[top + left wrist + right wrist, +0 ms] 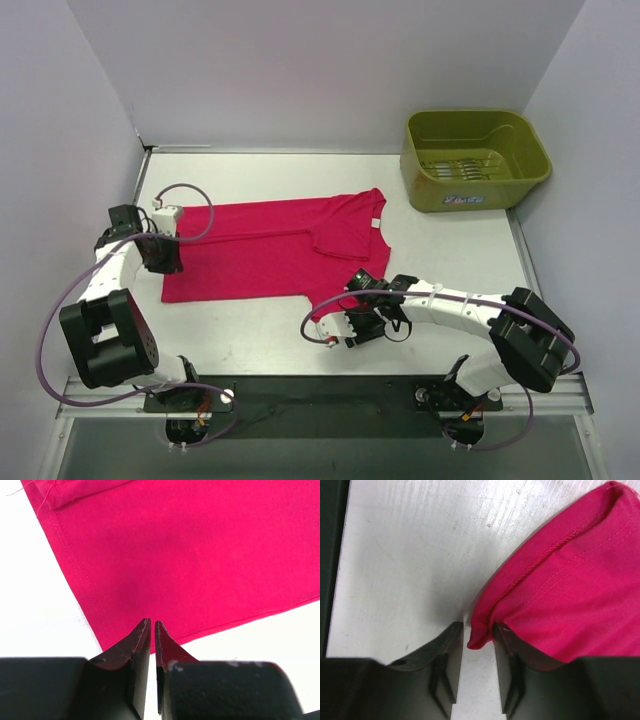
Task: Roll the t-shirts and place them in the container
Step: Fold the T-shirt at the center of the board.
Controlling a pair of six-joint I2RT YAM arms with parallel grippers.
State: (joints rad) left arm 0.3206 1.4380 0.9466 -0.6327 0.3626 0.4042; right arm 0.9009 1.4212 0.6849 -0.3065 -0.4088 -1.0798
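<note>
Plain white walls close around a pale table (250,345), and most of its middle is taken by the t-shirt (260,255), magenta-red, lying flat with its hem toward the left arm and its neck toward the right. It is not rolled yet, so I judge the work is only at its start. At the far right corner stands an olive-green tub (475,160), well apart from the cloth (probably kept there to receive the finished roll, out of the arms' way). The two arms are at opposite ends of the garment, I suppose so that one end can be fixed while the other is turned over. The left gripper (152,625) is at the hem near a corner, its jaws almost together with only a thin slit; whether cloth is pinched there I cannot tell. The right gripper (477,630) is low at the near sleeve, jaws apart, the bunched sleeve edge between them and touching one finger, not squeezed. A small white label (376,222) marks the neck.
</note>
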